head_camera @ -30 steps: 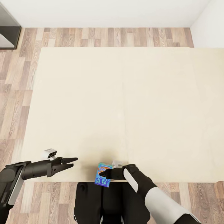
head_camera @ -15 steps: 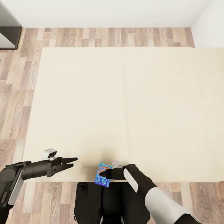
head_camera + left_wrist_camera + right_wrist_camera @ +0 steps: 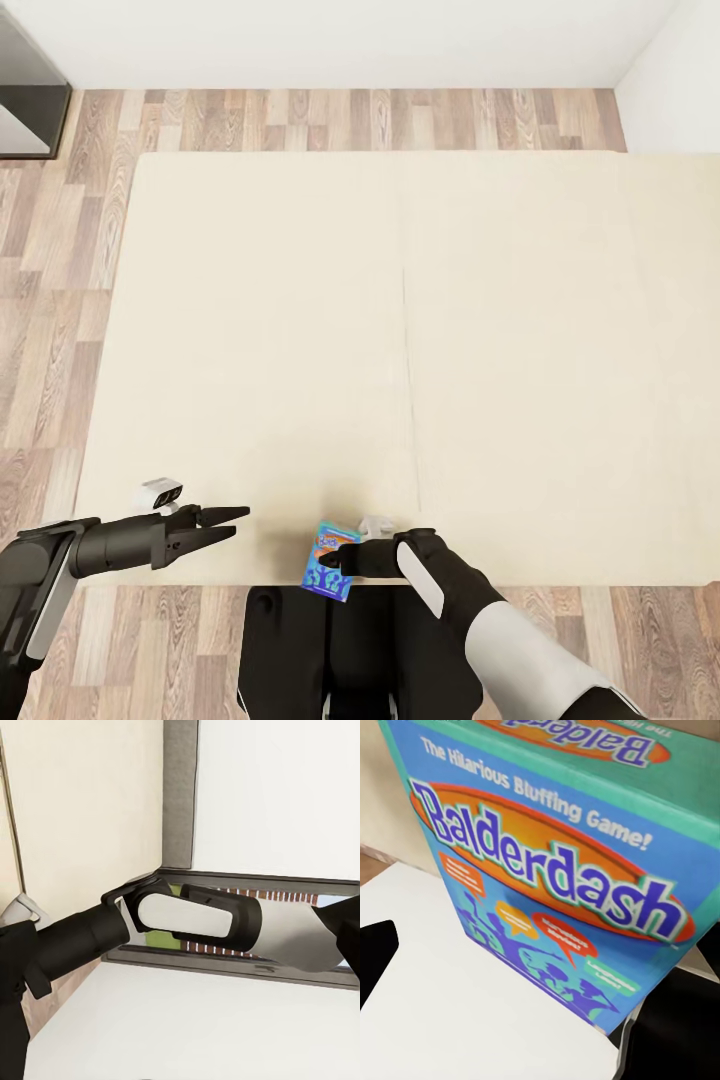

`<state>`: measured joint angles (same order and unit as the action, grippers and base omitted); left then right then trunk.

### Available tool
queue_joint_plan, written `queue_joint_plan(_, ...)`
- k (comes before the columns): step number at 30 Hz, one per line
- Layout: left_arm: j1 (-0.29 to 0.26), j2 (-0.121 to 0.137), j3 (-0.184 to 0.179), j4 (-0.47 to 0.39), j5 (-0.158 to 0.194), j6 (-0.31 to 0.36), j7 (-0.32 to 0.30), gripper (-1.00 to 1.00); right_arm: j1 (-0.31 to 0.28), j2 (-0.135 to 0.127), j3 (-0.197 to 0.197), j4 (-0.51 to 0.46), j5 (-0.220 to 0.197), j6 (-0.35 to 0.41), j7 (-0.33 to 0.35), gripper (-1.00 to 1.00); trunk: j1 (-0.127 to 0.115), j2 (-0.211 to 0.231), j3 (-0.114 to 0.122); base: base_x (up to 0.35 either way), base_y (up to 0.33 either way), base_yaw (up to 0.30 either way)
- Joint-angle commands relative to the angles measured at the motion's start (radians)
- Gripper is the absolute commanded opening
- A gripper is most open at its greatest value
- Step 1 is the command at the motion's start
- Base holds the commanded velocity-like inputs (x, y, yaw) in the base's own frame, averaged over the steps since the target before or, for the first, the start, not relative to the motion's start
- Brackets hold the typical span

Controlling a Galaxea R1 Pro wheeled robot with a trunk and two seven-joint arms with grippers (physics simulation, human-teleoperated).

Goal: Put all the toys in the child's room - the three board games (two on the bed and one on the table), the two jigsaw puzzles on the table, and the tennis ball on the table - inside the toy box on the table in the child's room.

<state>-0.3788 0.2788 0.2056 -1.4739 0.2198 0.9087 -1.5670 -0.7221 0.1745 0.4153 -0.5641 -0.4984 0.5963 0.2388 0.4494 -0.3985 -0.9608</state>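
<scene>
While we hold the Balderdash board game (image 3: 330, 573) in our right hand (image 3: 333, 560), the step we judge to be in hand is carrying it off the bed (image 3: 400, 350) toward the toy box on the table, and doing that well means keeping the pinch firm and the box steady as the base turns. The box sits at about 6 o'clock in the head view, at the bed's near edge, just in front of our trunk. From the right wrist view its printed blue-green face (image 3: 562, 877) looms close, tilted, so we would keep it from swinging and knocking our own body.

Our right arm bends inward across the chest, forearm pointing toward 9 o'clock, the hand pinching the game's edge. Our left arm reaches out from 8 o'clock, forearm roughly level and pointing toward 3 o'clock, its hand (image 3: 228, 522) hovering over the bed's near edge with the fingers slightly spread and nothing between them. We would leave that arm tucked clear while driving.
</scene>
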Motion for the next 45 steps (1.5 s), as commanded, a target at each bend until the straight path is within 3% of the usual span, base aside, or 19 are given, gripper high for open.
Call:
queue_joint_plan(1,0.0,0.0,0.0,0.0,0.0,0.011,-0.004,1.0,0.0,0.0,0.0,0.0,0.001,0.003,0.002,1.0,0.001,-0.002,-0.001,0.0,0.0,0.0)
queue_joint_plan(45,0.0,0.0,0.0,0.0,0.001,0.011,-0.004,1.0,-0.037,0.0,-0.009,-0.017,0.0,0.063,-0.004,1.0,0.001,-0.002,-0.001,0.0,0.0,0.0)
